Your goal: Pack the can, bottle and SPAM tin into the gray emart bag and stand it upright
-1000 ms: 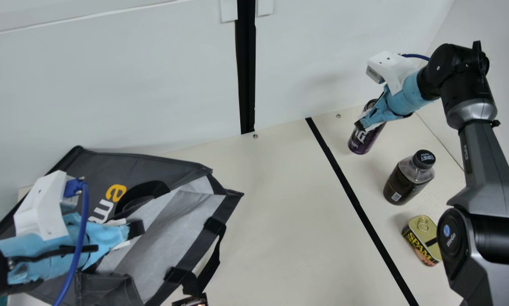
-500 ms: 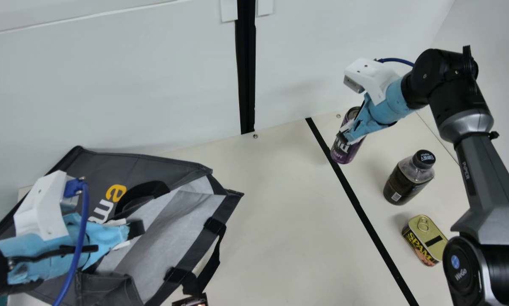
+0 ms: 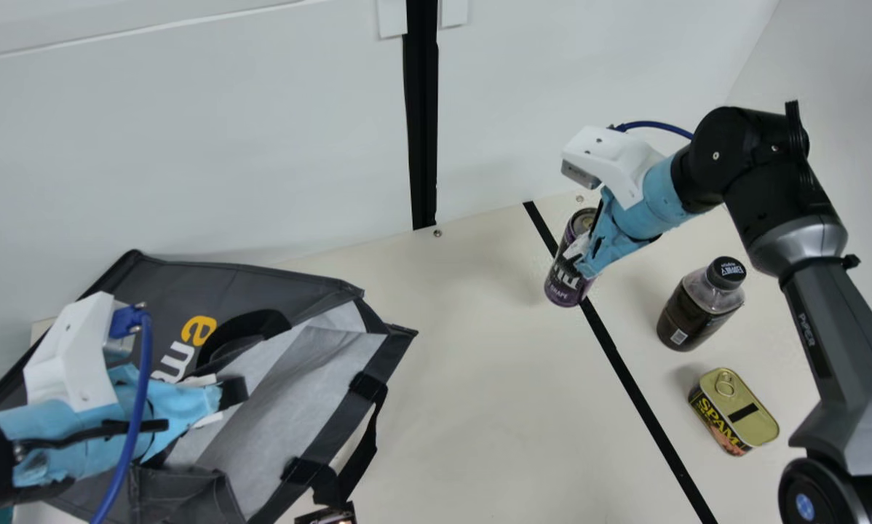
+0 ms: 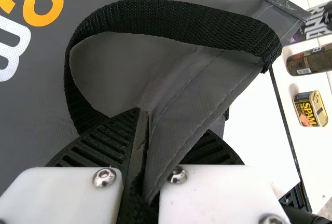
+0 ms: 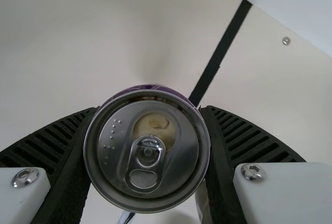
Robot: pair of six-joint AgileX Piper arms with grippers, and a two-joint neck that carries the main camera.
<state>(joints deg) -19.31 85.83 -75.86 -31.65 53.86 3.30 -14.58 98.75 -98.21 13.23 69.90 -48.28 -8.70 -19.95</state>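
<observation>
At lower left of the main view, the left gripper (image 3: pixel 234 391) clenches the edge of the gray emart bag (image 3: pixel 261 284), which lies tipped, pale lining showing. Right of the frame's centre, the right gripper (image 3: pixel 580 256) grasps the purple can (image 3: pixel 565 287) between its fingers. Toward the right edge, the dark bottle (image 3: pixel 691 313) stands above the SPAM tin (image 3: pixel 734 411) in the frame, both on the cream table (image 3: pixel 480 378).

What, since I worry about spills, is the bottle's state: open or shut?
Shut: the bottle has its black cap on its neck.
</observation>
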